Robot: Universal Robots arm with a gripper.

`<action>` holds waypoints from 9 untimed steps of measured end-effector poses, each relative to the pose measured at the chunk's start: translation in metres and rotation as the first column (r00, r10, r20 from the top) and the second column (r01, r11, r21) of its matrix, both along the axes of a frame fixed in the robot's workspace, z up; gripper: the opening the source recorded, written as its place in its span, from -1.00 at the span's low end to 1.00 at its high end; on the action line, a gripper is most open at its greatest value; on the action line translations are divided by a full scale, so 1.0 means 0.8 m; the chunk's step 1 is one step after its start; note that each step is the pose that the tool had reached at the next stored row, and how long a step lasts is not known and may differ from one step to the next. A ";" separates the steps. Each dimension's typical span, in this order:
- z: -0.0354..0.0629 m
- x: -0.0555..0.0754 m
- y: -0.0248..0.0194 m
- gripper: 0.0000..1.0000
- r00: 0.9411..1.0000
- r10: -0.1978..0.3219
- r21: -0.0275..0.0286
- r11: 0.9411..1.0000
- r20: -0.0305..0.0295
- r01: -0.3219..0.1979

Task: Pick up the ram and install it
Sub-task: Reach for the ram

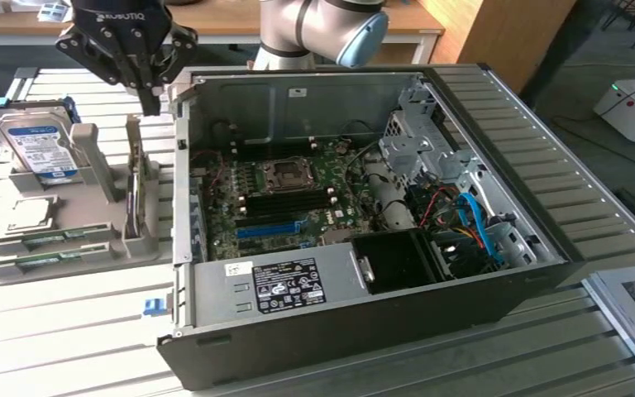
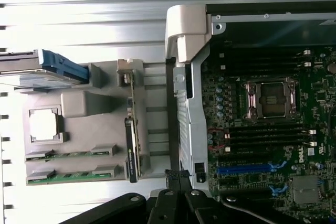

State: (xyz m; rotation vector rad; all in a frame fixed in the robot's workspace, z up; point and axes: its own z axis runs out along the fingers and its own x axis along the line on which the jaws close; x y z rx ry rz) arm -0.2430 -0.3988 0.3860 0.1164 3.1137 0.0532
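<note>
While the pick-up step is only being approached, the gripper [image 1: 150,105] is hovering above the desk [image 1: 75,331] with its fingers pressed together and carrying nothing. Read as a clock face on the exterior view, the gripper is hanging at 11 o'clock of the open computer case [image 1: 340,331], just beside that case's left wall and over the far end of the upright expansion card [image 1: 133,194]. The ram [image 1: 53,238] is lying flat in the grey holder [image 1: 102,157] at 9 o'clock of the case and at 7 o'clock of the gripper, well apart from the fingertips. A second ram stick [image 1: 40,264] is lying parallel at 6 o'clock of the first. The hard drive [image 1: 40,147] is standing in the same holder at 12 o'clock of the ram. Inside the case, the dark memory slots [image 1: 287,198] are sitting at 6 o'clock of the processor socket [image 1: 287,172]. Judging from this layout, nothing of the installation is done and the work is standing at the approach. The coming move is likely calling for the fingers to spread, for a shift toward 7 o'clock clear of the expansion card, and for a pinch across the long edges of the ram.
</note>
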 end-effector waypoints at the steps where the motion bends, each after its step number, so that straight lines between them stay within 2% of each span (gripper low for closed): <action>1: 0.000 -0.003 0.0000 -0.80 1.000 0.000 0.000 1.000 0.000 0.000; 9: -0.002 -0.024 0.0000 -0.80 1.000 0.000 0.000 1.000 0.000 0.000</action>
